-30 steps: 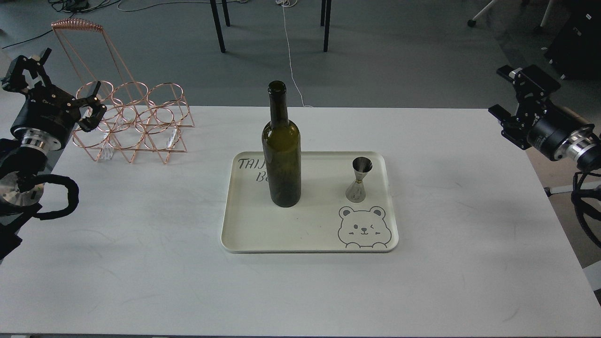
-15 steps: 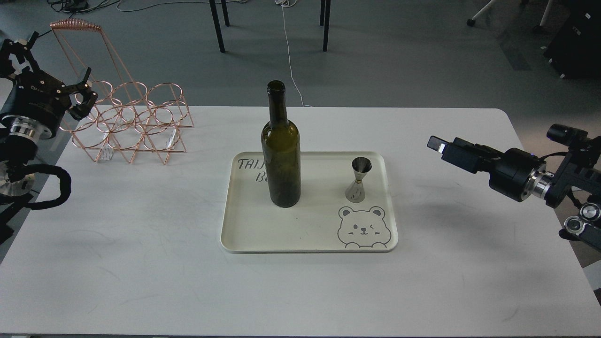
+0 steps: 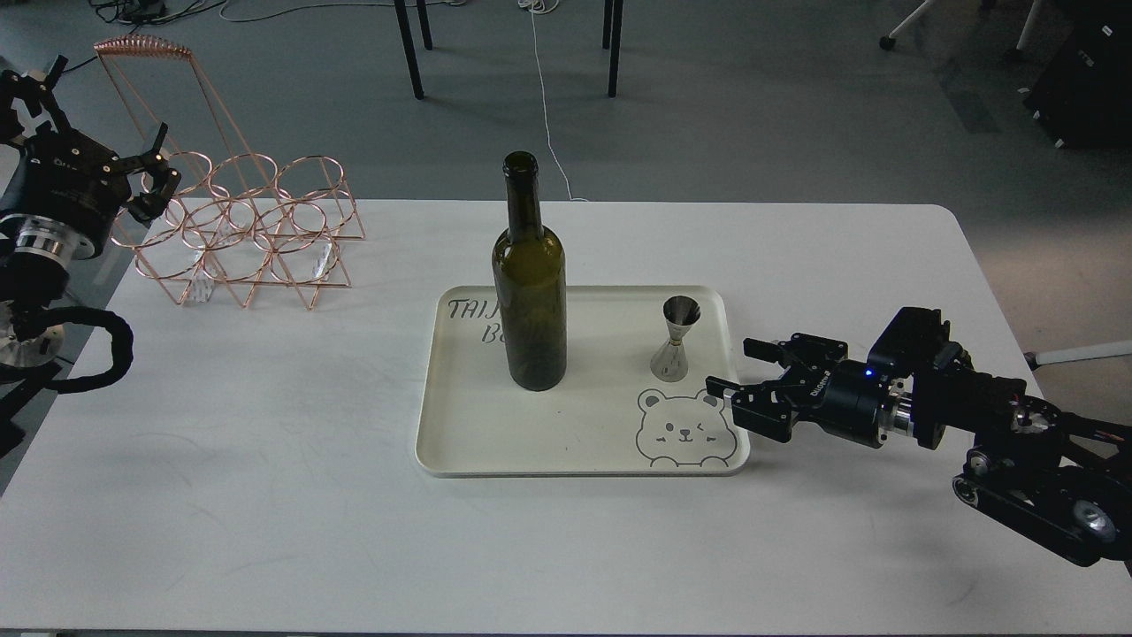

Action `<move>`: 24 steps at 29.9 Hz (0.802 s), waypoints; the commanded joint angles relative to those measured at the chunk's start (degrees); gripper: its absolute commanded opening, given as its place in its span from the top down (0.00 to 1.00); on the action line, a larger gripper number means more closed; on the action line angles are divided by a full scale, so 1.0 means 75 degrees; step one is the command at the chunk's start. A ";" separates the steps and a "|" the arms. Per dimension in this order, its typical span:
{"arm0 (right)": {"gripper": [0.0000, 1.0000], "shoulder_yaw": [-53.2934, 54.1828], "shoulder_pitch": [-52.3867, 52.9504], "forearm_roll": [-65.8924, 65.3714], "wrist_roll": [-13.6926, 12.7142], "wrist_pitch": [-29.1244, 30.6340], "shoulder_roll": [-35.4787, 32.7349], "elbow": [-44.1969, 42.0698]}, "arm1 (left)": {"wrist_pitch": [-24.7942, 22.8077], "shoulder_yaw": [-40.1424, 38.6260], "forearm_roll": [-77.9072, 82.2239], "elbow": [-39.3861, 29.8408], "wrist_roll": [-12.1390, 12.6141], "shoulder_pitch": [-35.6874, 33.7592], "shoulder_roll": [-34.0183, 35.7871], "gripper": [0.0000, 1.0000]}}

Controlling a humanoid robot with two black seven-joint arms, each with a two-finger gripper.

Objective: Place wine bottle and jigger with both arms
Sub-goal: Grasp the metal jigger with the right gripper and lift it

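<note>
The dark olive-green wine bottle (image 3: pixel 529 292) stands upright on the left part of the cream tray (image 3: pixel 495 442). The small silver jigger (image 3: pixel 676 340) stands upright on the tray's right part. My right gripper (image 3: pixel 736 365) is open and empty, low over the table, its fingertips at the tray's right rim just right of the jigger and apart from it. My left gripper (image 3: pixel 152 168) is open and empty at the far left, beside the copper wire rack.
A copper wire bottle rack (image 3: pixel 239 226) stands at the table's back left. The tray has a bear drawing (image 3: pixel 685 429) at its front right corner. Chair legs (image 3: pixel 411 49) and cables lie on the floor behind the table.
My right arm has swung down and to the left, from the table's right edge to the tray's right rim near the jigger. My left arm has barely moved.
</note>
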 commanded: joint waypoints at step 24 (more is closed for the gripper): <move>0.72 -0.0152 0.0601 0.0003 -0.0013 0.0006 0.1724 -0.1824 | -0.0100 -0.0022 -0.0011 0.0421 -0.0003 -0.0032 0.0277 0.02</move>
